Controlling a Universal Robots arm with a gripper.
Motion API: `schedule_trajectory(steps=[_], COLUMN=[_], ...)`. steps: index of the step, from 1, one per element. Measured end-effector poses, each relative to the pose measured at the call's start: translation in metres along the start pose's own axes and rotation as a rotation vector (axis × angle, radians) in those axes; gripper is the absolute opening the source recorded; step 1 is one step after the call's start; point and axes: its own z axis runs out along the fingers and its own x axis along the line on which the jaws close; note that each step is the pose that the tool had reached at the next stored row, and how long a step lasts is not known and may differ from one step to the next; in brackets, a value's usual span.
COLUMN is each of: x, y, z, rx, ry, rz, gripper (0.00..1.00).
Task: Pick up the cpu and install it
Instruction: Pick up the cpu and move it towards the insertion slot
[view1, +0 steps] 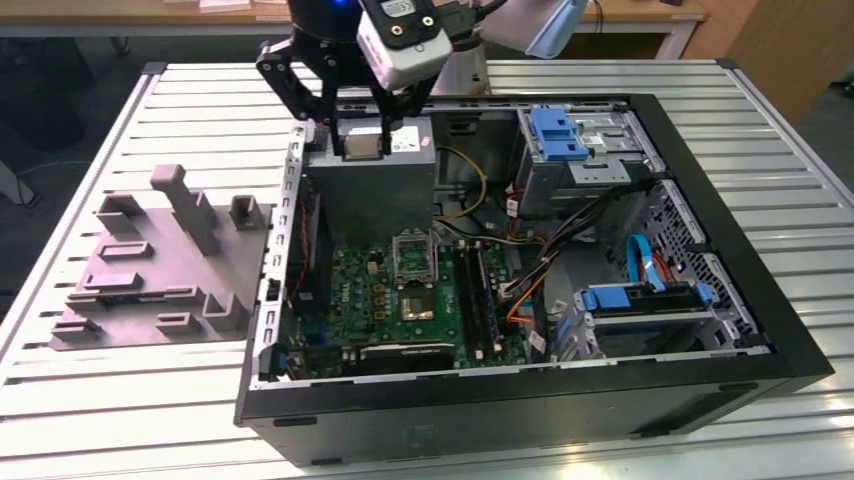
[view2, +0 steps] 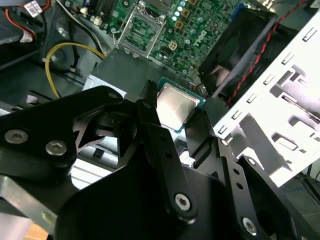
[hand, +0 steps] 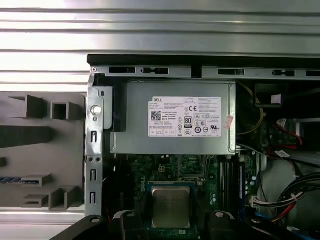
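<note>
the gripper (view1: 358, 138) hangs over the open computer case (view1: 534, 410), which lies on its side on the slatted metal tabletop (view1: 134, 400), with its far end close to the tabletop's far edge in the exterior view. the two black fingers (view2: 152, 125) are pinching the cpu (view1: 359, 148) by two opposite edges. its silvery metal top and paler rim are plain in both wrist views (view2: 175, 105) (hand: 171, 205), where it sits level between the fingers (hand: 125, 219) and touches nothing else. the cpu is held in the air above the grey power supply (view1: 380, 195), the boxy unit with a white label (hand: 185, 116) at the far end of the case, just inside the case wall on the exterior view's left. past the power supply, toward the near edge of the tabletop, lies the green circuit board (view1: 387, 300) on the case floor, and its metal-framed square socket (view2: 142, 32) shows in the second wrist view beyond the cpu, apart from it and lower down. a yellow cable (view1: 467, 185) loops beside the power supply, and it shows again in the second wrist view (view2: 47, 65). blue drive brackets sit in the case on the exterior view's right, one near the far end (view1: 554, 133) and one nearer the front (view1: 641, 297). outside the case, toward the tabletop's edge on the exterior view's left, rests a grey moulded fixture (view1: 147, 290) with raised blocks and slots, just beside the case wall.
</note>
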Motion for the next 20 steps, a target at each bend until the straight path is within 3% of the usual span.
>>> schedule_trajectory(steps=[10, 20], x=[-0.0233, -0.0560], y=[0.0001, 0.0003], z=[0.0008, 0.0019], rx=[0.0002, 0.0002], ry=[-0.0001, -0.0001], rz=[0.002, 0.003], gripper=[0.47, 0.47])
